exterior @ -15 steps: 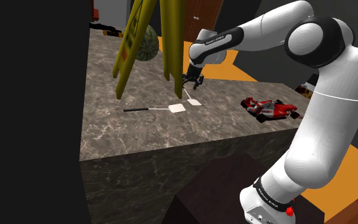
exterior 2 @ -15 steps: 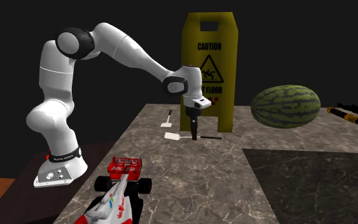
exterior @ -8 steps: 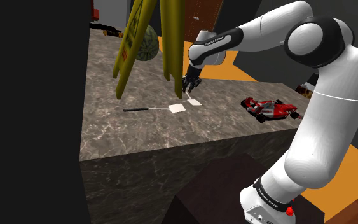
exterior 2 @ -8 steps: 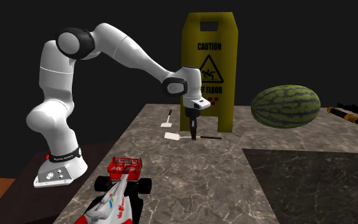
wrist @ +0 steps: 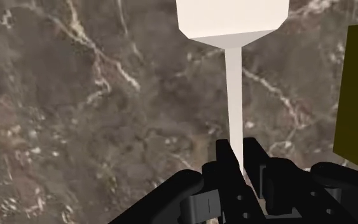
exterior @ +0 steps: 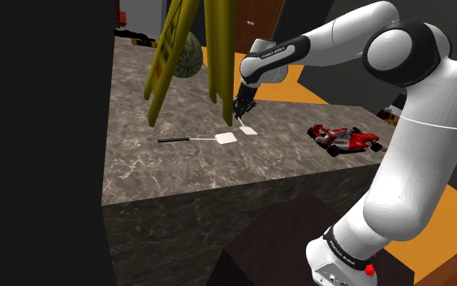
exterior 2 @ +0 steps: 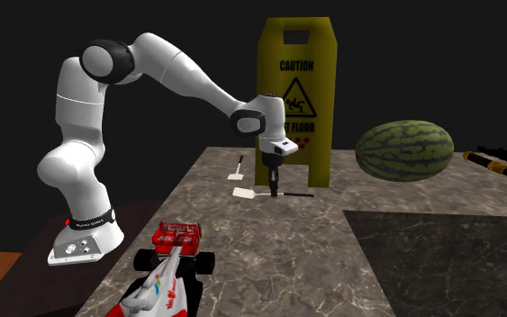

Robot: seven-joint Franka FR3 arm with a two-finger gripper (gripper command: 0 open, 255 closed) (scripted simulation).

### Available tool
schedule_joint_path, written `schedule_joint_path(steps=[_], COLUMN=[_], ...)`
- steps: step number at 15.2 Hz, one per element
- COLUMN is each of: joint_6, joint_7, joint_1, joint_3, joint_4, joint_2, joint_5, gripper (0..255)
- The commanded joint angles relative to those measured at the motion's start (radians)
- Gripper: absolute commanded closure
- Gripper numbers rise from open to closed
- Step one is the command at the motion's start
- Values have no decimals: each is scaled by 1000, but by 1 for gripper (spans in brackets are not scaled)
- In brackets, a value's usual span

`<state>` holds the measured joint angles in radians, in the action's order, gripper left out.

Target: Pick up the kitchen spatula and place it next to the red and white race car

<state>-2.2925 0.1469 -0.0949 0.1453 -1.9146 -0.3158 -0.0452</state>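
— What can go wrong for me from here?

— Start big. The bench [exterior: 178, 171] gives you room, but the sign [exterior 2: 296, 99] stands just beside your fingers [wrist: 227, 162]. Swing out carelessly and you may clip its leg. The car [exterior: 346, 138] sits well apart from the sign, so you have a long carry ahead.

— And the spatula [wrist: 233, 19]?

— It lies flat on the bench just beside the sign's foot. Your fingers are clamped on its thin handle, far from the blade. I'd judge the blade may droop or the handle twist loose if you lift fast. A second spatula [exterior: 192, 140], black-handled, lies near the sign too, so don't sweep it along.

— How is my arm [exterior: 413, 106] set?

— Shoulder high, forearm stretched toward the sign, and the wrist bent so the fingers point almost straight down.
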Motion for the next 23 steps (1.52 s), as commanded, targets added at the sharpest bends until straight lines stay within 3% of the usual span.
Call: schedule_joint_path(steps=[1, 23], joint_6=[13, 278], joint_7=[2, 15], joint_1=[1, 6], joint_3=[0, 7], joint_4=[7, 164], joint_2=[6, 114], joint_5=[2, 23], gripper=[255, 255])
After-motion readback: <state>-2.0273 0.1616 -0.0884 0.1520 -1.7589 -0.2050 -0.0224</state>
